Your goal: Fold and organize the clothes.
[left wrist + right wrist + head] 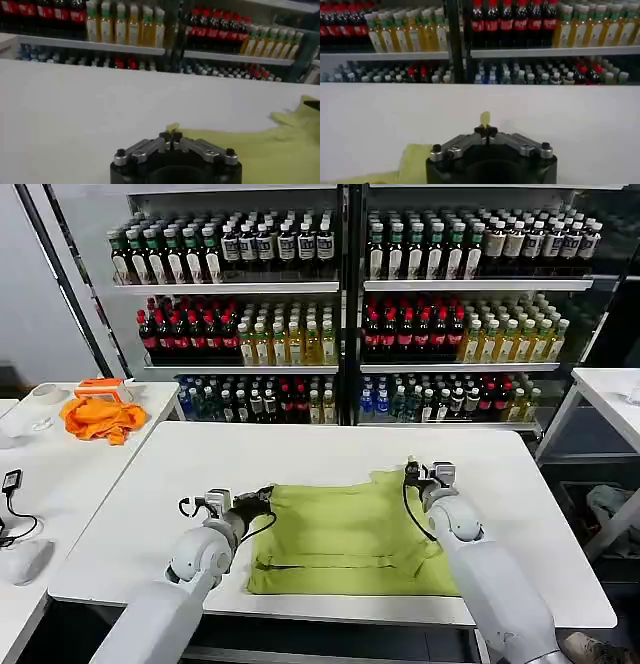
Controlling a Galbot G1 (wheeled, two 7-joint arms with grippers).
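Surface (300, 454): T-shirt (345, 534) lies flat on its near half, just right of centre, reaching the near edge at 6 o'clock. Left tool (268, 496) at the shirt's 9 o'clock far corner, pinching the hem. Right tool (411, 474) at the shirt's 1 o'clock far corner, pinching cloth. Second surface (60, 474) at 9 o'clock carries a crumpled cloth (101, 417) at its far end. Bottle shelves (340, 284) stand behind, at 12 o'clock.
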